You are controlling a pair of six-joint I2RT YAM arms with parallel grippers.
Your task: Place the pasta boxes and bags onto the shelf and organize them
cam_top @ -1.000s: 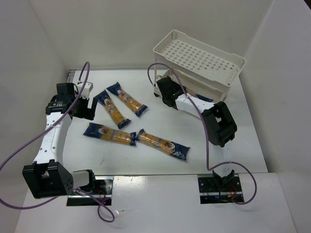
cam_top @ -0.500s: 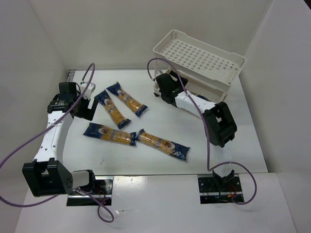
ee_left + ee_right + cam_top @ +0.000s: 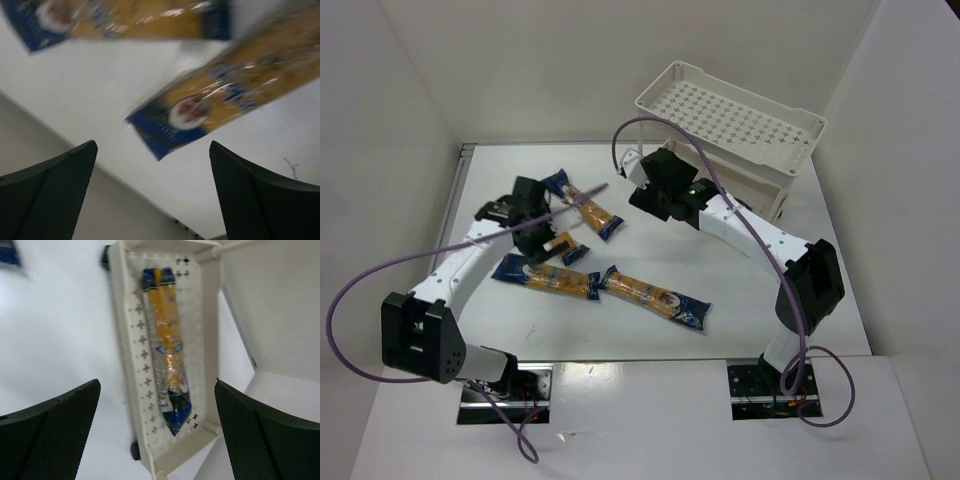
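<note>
One packet (image 3: 167,347) is laid lengthwise in the shelf's (image 3: 131,390) lower tray; four others are spread on the desk (image 3: 750,300). The right pincer (image 3: 157,435) is held wide above that tray, the left pincer (image 3: 155,200) wide over two desk packets.

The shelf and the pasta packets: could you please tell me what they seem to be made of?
The shelf looks like moulded cream-white plastic with a matte finish, judging by its uniform colour and punched cross-shaped holes. The pasta packets seem to be thin glossy plastic film: printed blue ends, a clear middle showing the contents, and crinkled highlights.
</note>
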